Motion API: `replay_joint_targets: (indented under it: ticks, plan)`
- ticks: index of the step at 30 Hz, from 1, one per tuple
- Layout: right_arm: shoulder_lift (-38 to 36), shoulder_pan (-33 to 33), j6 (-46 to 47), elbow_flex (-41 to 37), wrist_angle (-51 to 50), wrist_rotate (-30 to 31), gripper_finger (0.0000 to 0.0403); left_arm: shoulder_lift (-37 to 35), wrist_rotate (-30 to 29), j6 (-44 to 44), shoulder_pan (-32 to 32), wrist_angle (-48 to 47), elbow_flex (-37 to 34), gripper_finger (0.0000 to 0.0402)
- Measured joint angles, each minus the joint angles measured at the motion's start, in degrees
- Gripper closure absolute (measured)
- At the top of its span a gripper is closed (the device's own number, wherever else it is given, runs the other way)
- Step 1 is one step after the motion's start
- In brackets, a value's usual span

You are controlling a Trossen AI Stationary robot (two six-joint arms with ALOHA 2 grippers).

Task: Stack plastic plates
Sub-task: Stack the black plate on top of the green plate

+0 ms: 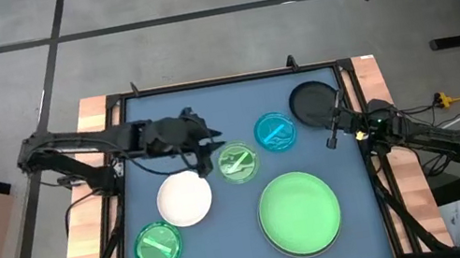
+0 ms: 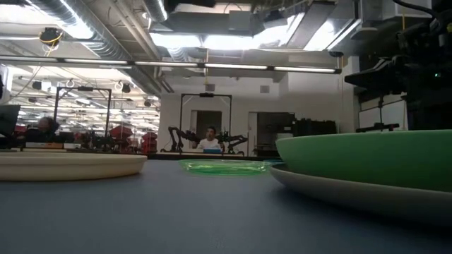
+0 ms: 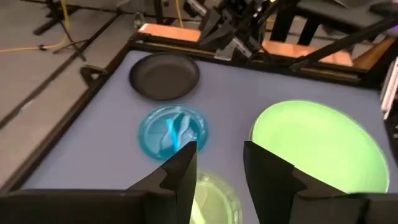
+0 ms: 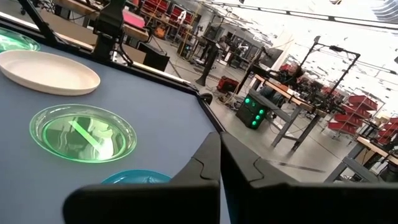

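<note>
Several plastic plates lie flat on the blue table. The black plate is at the far right, and the small blue plate is beside it. A small green plate lies mid-table and the white plate to its left. Another small green plate is at the near left. The large light green plate rests on a grey plate. My left gripper hangs open above the table, just left of the middle green plate, with nothing between its fingers. My right gripper waits shut at the right edge.
A black frame runs around the table, with wooden strips outside it on both sides. Bare blue surface lies along the far left part of the table. A person sits far off in the room.
</note>
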Motion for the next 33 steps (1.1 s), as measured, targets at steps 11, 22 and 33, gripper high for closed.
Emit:
replay_joint_targets:
  ticks: [11,22,33]
  plan:
    - [0.0,0.0,0.0,0.0,0.0,1.0,0.0364,-13.3,-2.3,-1.7,-0.1,-1.2,-9.7,0.0277]
    - [0.1,0.0,0.9,0.4,-0.6,1.5,0.0280,-28.6,-1.6,-5.1,-0.1,16.7,-33.4,0.0277]
    - [7.6,0.0,2.0,11.0,-10.6,5.9,0.0273,-31.7,-1.6,-5.2,-0.1,28.2,-44.6,0.0277]
